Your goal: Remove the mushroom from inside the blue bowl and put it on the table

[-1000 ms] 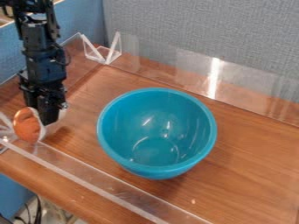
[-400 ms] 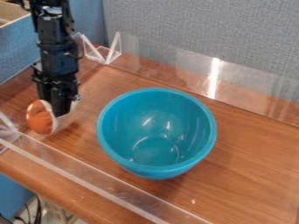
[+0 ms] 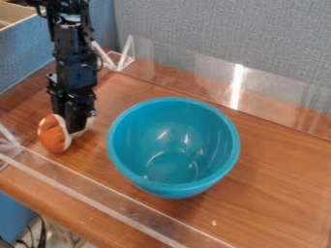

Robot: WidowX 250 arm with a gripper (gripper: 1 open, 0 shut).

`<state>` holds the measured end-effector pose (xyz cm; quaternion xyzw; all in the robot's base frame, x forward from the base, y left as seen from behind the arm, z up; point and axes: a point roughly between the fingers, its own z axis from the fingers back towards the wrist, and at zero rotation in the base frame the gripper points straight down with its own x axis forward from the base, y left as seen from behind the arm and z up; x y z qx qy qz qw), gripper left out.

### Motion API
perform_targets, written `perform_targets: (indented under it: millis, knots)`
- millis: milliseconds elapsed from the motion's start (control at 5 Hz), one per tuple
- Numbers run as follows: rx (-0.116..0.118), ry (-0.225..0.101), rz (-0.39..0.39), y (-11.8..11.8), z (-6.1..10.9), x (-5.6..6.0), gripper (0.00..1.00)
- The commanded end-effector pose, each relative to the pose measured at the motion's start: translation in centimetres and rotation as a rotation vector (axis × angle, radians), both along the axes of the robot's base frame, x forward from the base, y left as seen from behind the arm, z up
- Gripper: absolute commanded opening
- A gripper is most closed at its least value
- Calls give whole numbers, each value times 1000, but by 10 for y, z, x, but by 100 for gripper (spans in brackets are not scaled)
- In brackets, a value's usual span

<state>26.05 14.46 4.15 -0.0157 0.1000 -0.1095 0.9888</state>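
Mushroom [image 3: 52,135] is outside the blue bowl [image 3: 173,145], sitting on the worktop [image 3: 272,155] just left of it w/ the gripper [image 3: 74,127] pinching it, so next imo: let go & lift away.

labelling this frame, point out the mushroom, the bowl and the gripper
mushroom [image 3: 50,136], camera view, on its orange cap
bowl [image 3: 207,124], camera view, on its inner wall
gripper [image 3: 75,127], camera view, between its fingers
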Motion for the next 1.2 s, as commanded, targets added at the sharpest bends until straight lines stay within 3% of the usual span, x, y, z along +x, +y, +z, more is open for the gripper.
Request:
perform_targets:
  millis: [0, 400, 800, 1000]
  knots:
    - [20, -76, 31, 5, 15, 5, 100]
    - [11, -107, 124, 5, 22, -6, 100]
    - [15, -107, 194, 3, -4, 1, 100]
    - [19, -108, 243, -2, -2, 2, 100]
